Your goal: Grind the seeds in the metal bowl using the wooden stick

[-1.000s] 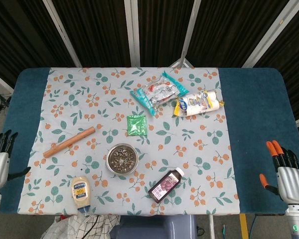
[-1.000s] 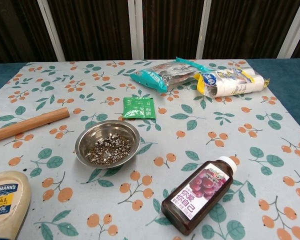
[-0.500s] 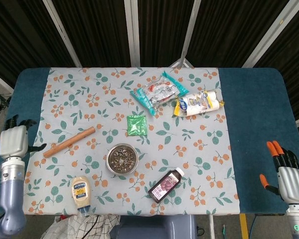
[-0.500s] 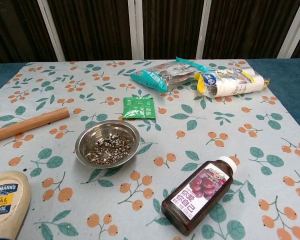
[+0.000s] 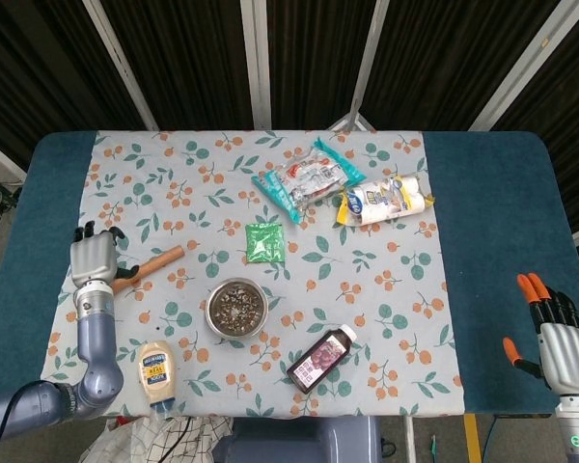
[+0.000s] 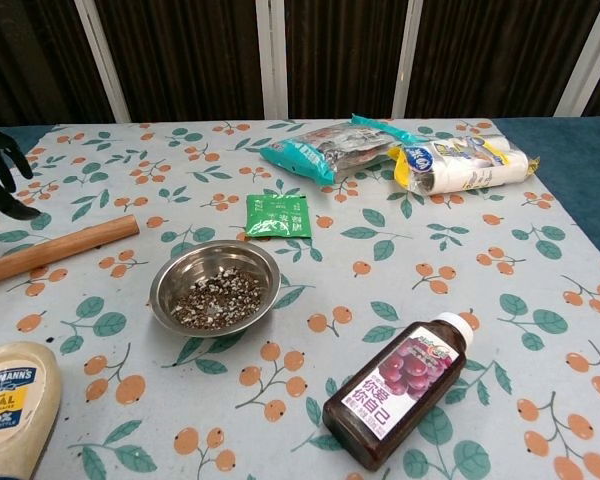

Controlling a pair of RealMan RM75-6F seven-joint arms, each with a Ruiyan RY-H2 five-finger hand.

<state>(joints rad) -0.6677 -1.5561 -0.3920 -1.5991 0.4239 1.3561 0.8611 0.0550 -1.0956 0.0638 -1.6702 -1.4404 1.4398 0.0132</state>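
Dark slatted panels behind, and up front a blue counter (image 5: 482,222) spread with a floral cloth (image 5: 174,183) of leaves and orange berries. Left robot hand (image 5: 93,256) hovers over the left edge of that cloth, fingers spread and empty, right above the near end of the wooden stick (image 5: 149,265); from the head view I cannot tell whether it touches the stick. In the chest view its dark fingertips (image 6: 0,165) show at the far left, apart from the stick (image 6: 55,248), which lies flat on the cloth, angled up to the right. Right robot hand (image 5: 552,333) sits well away at the counter's right front corner, orange-tipped fingers apart, holding nothing.

Out from the stick: the metal bowl (image 5: 237,307) stands upright near the middle front, seeds (image 6: 218,297) heaped in its bottom, well apart from the stick's far end. Front left, a squeeze bottle of mayonnaise (image 5: 155,371) lies on its side. Right of the bowl, a dark juice bottle (image 5: 321,356) with a white cap lies flat on a slant. Just behind the bowl, a small green sachet (image 5: 263,241). Further back, a clear snack bag with teal ends (image 5: 307,179), and beside it on the right a yellow-and-white package (image 5: 383,200), the two nearly touching
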